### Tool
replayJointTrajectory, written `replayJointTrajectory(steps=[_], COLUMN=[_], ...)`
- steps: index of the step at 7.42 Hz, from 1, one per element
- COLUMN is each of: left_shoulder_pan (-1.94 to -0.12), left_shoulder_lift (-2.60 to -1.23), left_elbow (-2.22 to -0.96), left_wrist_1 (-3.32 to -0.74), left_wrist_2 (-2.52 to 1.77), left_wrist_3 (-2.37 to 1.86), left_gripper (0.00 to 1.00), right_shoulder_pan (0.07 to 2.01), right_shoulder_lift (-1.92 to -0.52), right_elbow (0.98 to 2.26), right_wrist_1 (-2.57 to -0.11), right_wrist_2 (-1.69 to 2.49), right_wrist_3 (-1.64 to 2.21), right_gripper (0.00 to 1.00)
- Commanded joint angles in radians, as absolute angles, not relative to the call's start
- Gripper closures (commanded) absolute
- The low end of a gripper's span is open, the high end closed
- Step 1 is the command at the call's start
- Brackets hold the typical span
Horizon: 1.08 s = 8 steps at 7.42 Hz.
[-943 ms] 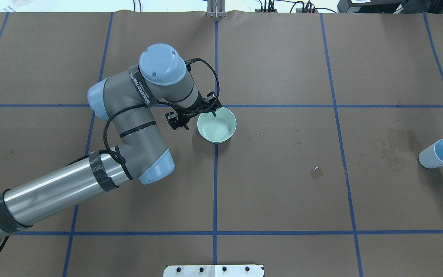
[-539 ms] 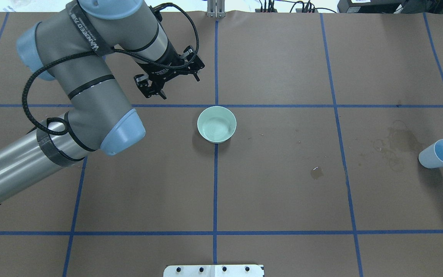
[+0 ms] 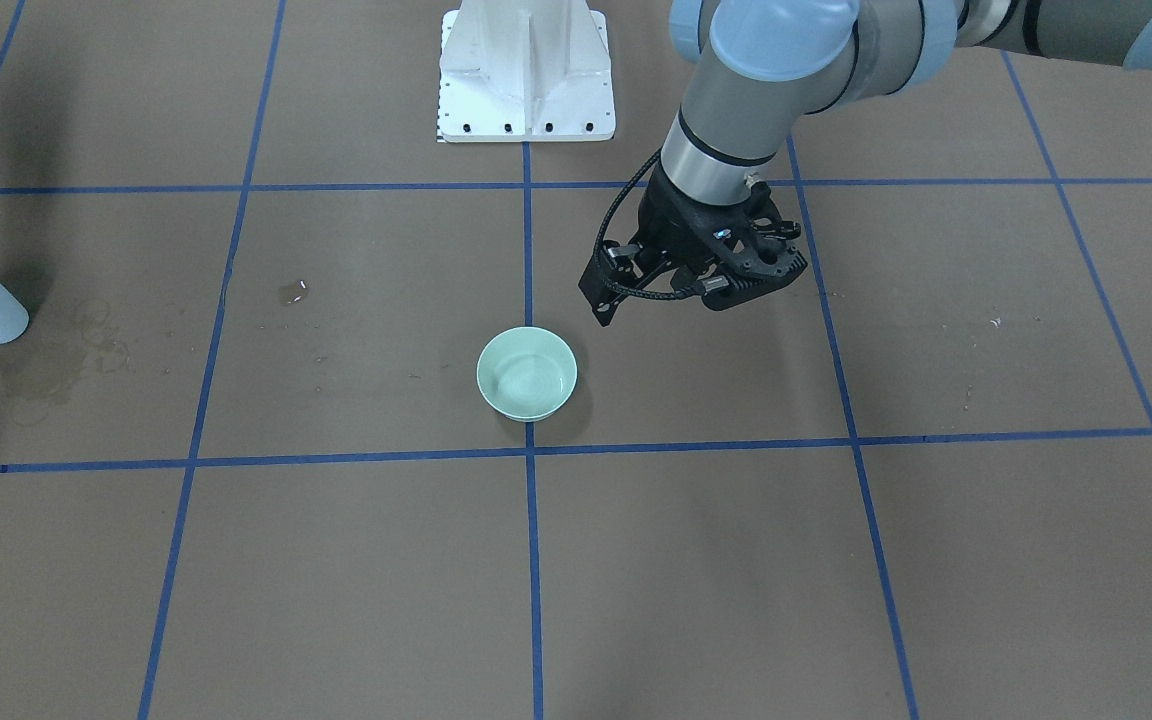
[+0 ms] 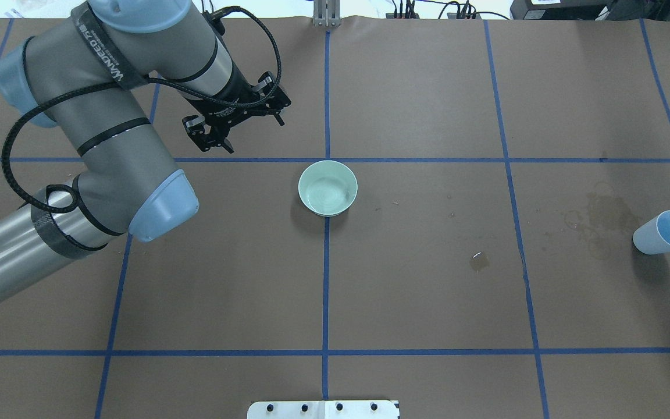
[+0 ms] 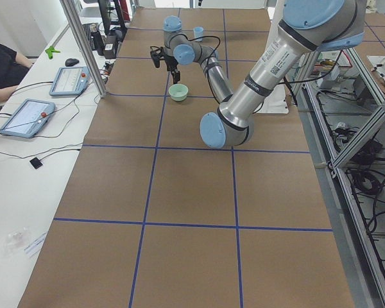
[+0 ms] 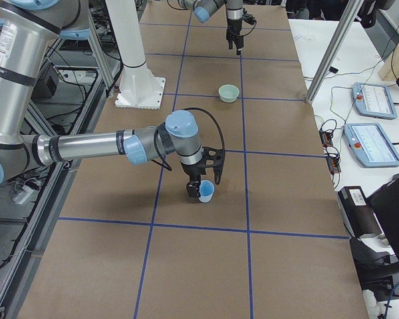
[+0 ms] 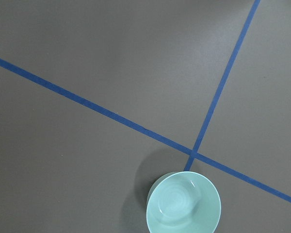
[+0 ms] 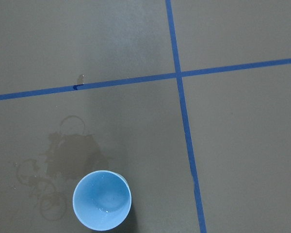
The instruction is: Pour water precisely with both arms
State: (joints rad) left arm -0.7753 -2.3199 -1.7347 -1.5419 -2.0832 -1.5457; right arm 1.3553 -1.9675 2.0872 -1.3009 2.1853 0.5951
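**Two-arm pouring station, viewed from the room.**

The left arm (image 4: 114,116) reaches in over the brown paper-covered table (image 4: 428,320). Its left gripper (image 4: 255,137) hangs in the air with the fingers spread wide and nothing between them. It is clear of the pale green bowl (image 4: 344,171), on the bowl's far-left side in the overhead view.

The bowl stands upright at a crossing of the blue tape lines (image 4: 326,279), and the left wrist camera looks down on it from well above. Whether the bowl holds any liquid cannot be told.

The light blue cup (image 4: 648,241) stands near the table's right end, well apart from the bowl. It is just beside a patch of dull brown dried stains (image 4: 605,212). The water (image 8: 104,209) shows only as faint glints at the bottom of the cup, in the right wrist view. A small wet spot (image 4: 478,261) with one bright glint lies on the paper between bowl and cup.

The right arm (image 6: 86,146) appears clearly only in the right-end view. There the right gripper (image 6: 201,188) is well above the cup. From that view one cannot tell whether its fingers are apart or together.

The white pedestal (image 3: 526,70) stands bolted at the robot's side of the table.
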Motion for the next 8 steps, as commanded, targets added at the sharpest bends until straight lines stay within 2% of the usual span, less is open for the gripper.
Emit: replayJointTrajectory(steps=[1, 3, 8], left_shoulder_pan=[-0.766, -0.762, -0.761], left_shoulder_lift=[-2.296, -2.298, -2.296], left_elbow=[-1.741, -1.743, -1.743], left_wrist_1=[-1.543, -1.542, -1.543], left_wrist_2=[-2.048, -2.033, -2.033], left_wrist_3=[-1.546, -1.549, -1.548], left_gripper=[0.00, 0.00, 0.00], right_shoulder_pan=[1.235, 1.186, 0.929], right_shoulder_lift=[-2.009, -2.019, -2.177], right_elbow=[2.141, 2.210, 2.204], right_wrist_1=[-1.273, -1.238, -0.931], right_wrist_2=[2.083, 2.082, 1.797], right_wrist_3=[0.707, 0.891, 1.168], right_gripper=[0.00, 0.00, 0.00])
